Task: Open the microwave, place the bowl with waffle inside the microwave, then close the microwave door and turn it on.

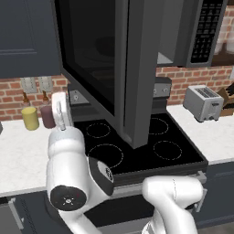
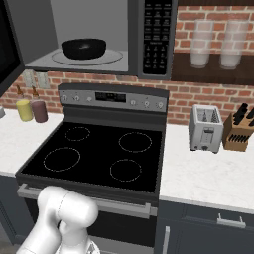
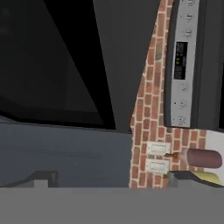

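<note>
The microwave (image 2: 157,34) hangs over the stove with its cavity open. The bowl (image 2: 83,48), black and round, rests inside on the glass turntable; from this angle I cannot make out the waffle in it. The microwave door (image 1: 91,59) is swung far out over the stove, its black glass facing left, and it appears as a dark pane (image 3: 43,57) in the hand view. My gripper (image 3: 113,178) is open and holds nothing. My white hand (image 1: 61,112) sits low and left of the door, over the left counter, pointing at the brick wall.
A black stove top (image 2: 99,149) lies below, with its control panel (image 3: 183,65) behind. Yellow jar (image 1: 30,118) and maroon jar (image 1: 47,116) stand by the wall close to my hand. A dark cabinet (image 1: 27,36) hangs left of the microwave. Toaster (image 2: 206,129) and knife block (image 2: 239,130) are on the right counter.
</note>
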Available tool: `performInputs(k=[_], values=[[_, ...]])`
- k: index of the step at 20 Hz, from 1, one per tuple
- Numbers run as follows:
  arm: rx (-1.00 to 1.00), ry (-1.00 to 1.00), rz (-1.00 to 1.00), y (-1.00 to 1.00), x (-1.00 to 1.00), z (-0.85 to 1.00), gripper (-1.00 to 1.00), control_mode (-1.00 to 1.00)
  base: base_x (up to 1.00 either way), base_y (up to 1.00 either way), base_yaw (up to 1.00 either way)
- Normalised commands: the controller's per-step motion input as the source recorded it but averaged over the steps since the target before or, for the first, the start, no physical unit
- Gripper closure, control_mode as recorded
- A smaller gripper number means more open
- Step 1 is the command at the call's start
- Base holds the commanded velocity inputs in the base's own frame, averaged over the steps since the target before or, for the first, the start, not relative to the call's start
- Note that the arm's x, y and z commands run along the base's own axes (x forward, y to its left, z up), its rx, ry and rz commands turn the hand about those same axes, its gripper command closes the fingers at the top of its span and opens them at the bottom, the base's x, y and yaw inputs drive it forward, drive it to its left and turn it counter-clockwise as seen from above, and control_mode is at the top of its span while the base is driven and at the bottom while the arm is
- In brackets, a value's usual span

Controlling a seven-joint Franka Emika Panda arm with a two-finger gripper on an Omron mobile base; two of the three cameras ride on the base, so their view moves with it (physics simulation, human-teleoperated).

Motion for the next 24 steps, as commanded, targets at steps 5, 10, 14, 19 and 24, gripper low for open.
performInputs(k=[5, 10, 14, 19, 24], values=[[0.00, 0.00, -0.04, 0.09, 0.76, 0.01, -1.00, -1.00, 0.00, 0.00, 0.00], [0.01, 0.00, -0.11, 0.00, 0.53, 0.17, -1.00, -1.00, 0.00, 0.00, 0.00], [0.04, 0.00, -0.16, 0.00, 0.45, 0.26, -1.00, -1.00, 0.00, 0.00, 0.00], [0.10, -0.01, -0.16, -0.19, 0.50, 0.38, -1.00, -1.00, 0.00, 0.00, 0.00], [0.20, -0.06, -0.13, -0.43, 0.51, 0.29, -1.00, -1.00, 0.00, 0.00, 0.00]])
